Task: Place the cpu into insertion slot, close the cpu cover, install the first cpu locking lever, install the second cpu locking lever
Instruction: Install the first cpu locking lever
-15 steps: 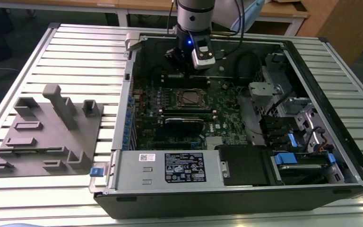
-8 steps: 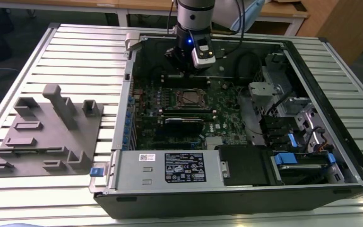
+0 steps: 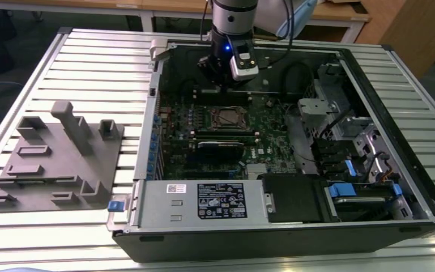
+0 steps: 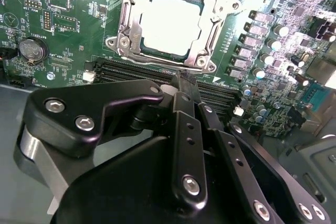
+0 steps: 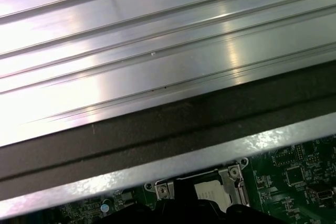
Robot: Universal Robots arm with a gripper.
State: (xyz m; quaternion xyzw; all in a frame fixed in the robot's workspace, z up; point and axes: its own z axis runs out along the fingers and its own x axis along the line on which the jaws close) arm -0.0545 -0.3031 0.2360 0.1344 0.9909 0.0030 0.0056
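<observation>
the cpu lies flat in the insertion slot, its pale metal top showing through the window of the cpu cover, which appears folded down over it as a silver frame. in the exterior view the slot sits on the motherboard toward the far edge of the board, inside the open computer case. whether either locking lever is hooked under its catch cannot be told.

the gripper hangs over the memory slots just beside the socket, apart from it, with its black fingers drawn together to a narrow tip that holds nothing. the fingertip points toward the nearest edge of the cover frame, so the socket lies straight ahead of the tool along the fingers' long axis, and the tool's closing line runs roughly across that edge. in the exterior view the gripper stands above the far side of the case, the socket just nearer the camera than the wrist.

the first wrist view shows the socket's corner bracket past the case's metal rim. outside the case, a grey parts fixture rests on the slatted table toward the exterior view's left.
</observation>
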